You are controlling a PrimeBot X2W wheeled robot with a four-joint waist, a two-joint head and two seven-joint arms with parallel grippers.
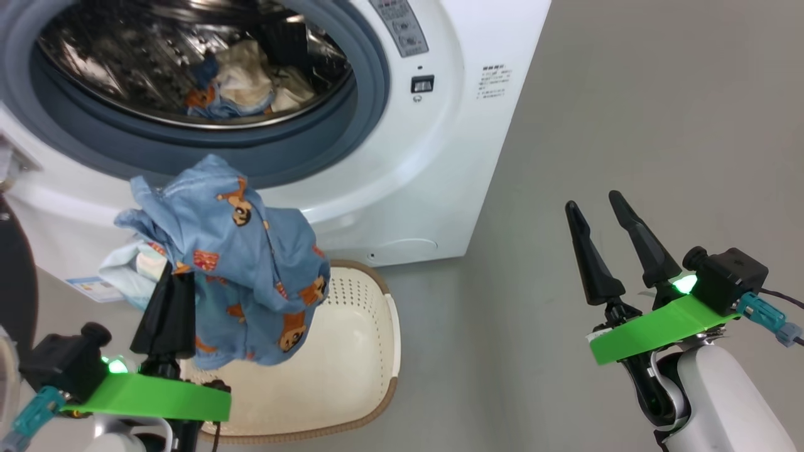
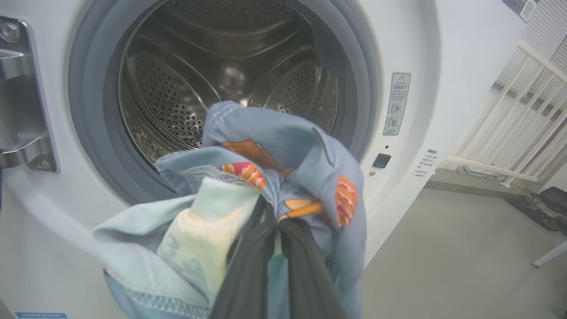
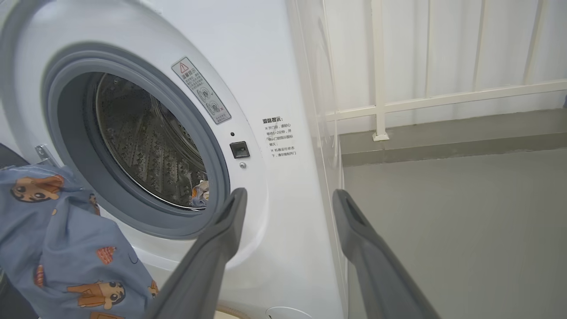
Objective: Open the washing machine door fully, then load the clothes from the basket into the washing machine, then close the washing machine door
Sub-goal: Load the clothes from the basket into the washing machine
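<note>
We are loading: our left jaws pinch the blue clothes (image 1: 251, 276) above the basket (image 1: 377, 301), with the drum mouth (image 1: 107, 69) of the washing machine (image 1: 440, 188) just ahead, while our right jaws gape empty. Next, we judge, the left jaws must reach in and let go.

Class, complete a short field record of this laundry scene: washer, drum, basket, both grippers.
washer: big white front-loading washing machine, opening uncovered
drum: perforated steel drum, some clothes inside
basket: cream-white perforated plastic basket, floor, before washer
left gripper: shut on light blue cartoon-print garment, raised before the opening
right gripper: open, empty
</note>
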